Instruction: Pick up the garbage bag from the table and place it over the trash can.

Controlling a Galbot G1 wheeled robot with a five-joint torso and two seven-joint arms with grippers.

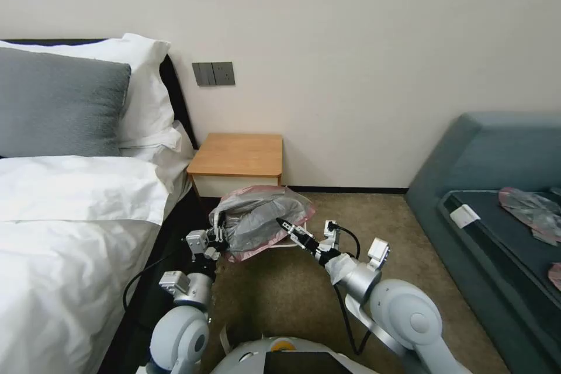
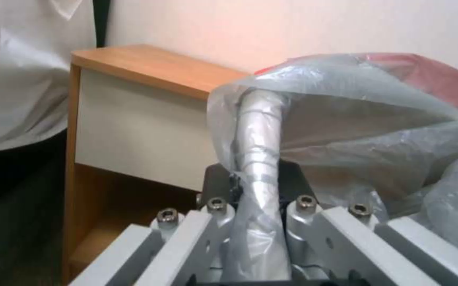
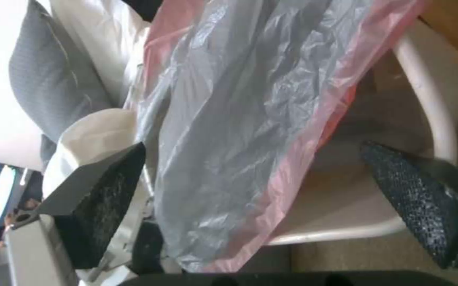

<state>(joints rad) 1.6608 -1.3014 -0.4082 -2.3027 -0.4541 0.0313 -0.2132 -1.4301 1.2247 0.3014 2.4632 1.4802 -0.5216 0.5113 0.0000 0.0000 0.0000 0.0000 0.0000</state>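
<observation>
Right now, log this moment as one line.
left gripper: shut on garbage bag | right gripper: open at the bag's pink rim | bag: draped over trash can | table: behind

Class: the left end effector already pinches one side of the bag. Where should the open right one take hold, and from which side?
Take the pink rim of the bag on its free side, coming from the robot's right. That edge hangs loose over the bin, between the right end effector fingers.

A plain cream wall point(image 1: 362, 41) is fitted with a grey switch panel point(image 1: 213, 73). The floor is covered by brown carpet point(image 1: 280, 286). A bed point(image 1: 64, 228) with white linen and a grey pillow point(image 1: 55, 102) is positioned on the left; a blue-grey sofa point(image 1: 497, 169) is positioned on the right.
</observation>
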